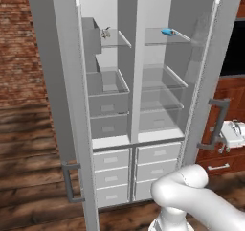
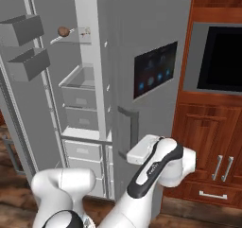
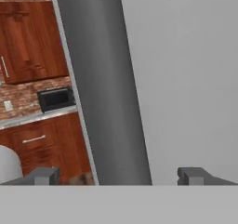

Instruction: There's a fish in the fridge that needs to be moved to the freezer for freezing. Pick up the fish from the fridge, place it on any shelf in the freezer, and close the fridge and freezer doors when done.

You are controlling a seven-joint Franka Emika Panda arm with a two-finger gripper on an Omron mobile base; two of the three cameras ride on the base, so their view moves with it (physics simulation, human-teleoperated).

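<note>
Left base view had the fish [image 1: 105,32] lying on the small glass shelf [image 1: 119,42] high in the freezer [image 1: 107,81], well left of the claw [image 1: 233,135] (fingers spread wide, empty) beside the fridge door's handle [image 1: 218,124].

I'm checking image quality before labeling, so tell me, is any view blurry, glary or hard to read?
Left base view: even light, soft shadows, the clear shelf faint. Right base view: the door panel icons are blurred. Hand view: the open gripper sits close to a flat grey door, soft and featureless. No glare anywhere.
</note>
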